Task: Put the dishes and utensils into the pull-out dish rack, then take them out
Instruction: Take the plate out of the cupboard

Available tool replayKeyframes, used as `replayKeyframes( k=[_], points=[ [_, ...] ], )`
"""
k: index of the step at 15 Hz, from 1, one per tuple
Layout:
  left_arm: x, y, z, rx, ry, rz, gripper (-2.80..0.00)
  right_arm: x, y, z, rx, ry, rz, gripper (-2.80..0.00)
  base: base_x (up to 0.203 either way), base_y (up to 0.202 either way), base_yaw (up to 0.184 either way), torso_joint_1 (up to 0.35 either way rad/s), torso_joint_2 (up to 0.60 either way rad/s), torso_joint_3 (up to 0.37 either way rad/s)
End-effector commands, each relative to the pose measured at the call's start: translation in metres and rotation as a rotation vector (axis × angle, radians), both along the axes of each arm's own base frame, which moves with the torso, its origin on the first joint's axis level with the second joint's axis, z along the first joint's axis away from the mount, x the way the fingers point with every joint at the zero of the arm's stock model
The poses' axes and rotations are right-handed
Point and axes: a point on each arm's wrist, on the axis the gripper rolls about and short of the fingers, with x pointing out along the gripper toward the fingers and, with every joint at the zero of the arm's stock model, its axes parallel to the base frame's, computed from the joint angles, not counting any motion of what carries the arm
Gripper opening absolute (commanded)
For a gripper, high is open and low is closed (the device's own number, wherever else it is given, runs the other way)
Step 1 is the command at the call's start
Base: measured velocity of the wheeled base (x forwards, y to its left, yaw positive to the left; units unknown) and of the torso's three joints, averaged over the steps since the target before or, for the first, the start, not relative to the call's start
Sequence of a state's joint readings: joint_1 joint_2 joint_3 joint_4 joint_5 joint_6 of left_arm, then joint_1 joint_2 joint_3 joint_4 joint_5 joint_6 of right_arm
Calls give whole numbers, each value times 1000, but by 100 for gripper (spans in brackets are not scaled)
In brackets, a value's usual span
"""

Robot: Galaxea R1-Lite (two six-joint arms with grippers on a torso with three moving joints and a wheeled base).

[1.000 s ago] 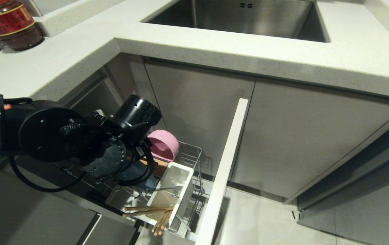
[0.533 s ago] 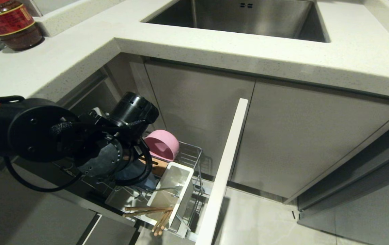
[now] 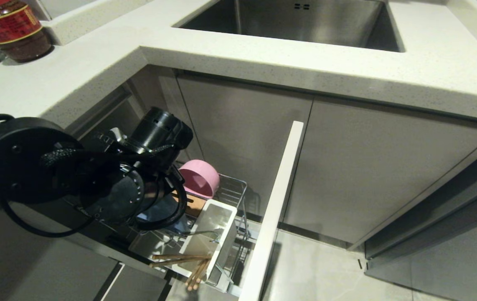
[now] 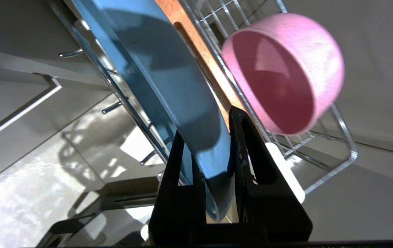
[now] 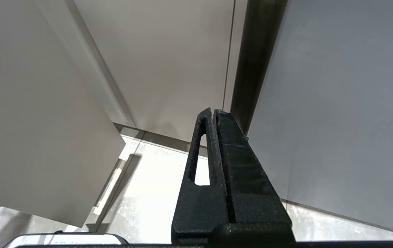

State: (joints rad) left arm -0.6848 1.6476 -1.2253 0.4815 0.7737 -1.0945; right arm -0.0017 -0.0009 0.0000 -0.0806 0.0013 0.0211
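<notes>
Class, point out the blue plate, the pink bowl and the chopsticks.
blue plate (image 4: 182,86), left wrist view, on its shaded face.
pink bowl (image 4: 324,65), left wrist view, on its outer wall.
chopsticks (image 3: 180,257), head view, on their middle.

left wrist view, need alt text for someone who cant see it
The left gripper is closed on the rim of a blue plate standing on edge in a wire rack. A pink bowl sits tipped on its side beside the plate, across a wooden strip.
</notes>
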Motion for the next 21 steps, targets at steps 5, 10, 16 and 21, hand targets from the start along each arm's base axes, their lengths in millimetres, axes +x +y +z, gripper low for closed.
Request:
replayKeyframes(
  k=[5,10,16,21],
  points=[
    [-48,12,51,-114,-150,-81,-280,2,0,-7,0,25,0,-280,0,0,0,0,0,0],
    [-84,17,81,-192,-225,-197,-280,2,0,-7,0,25,0,-280,0,0,0,0,0,0],
    [-143,60,125,-304,-249,-519,-280,2,0,-7,0,25,0,-280,0,0,0,0,0,0],
    [-188,128,158,-269,-454,-722,-280,2,0,-7,0,25,0,-280,0,0,0,0,0,0]
  ],
)
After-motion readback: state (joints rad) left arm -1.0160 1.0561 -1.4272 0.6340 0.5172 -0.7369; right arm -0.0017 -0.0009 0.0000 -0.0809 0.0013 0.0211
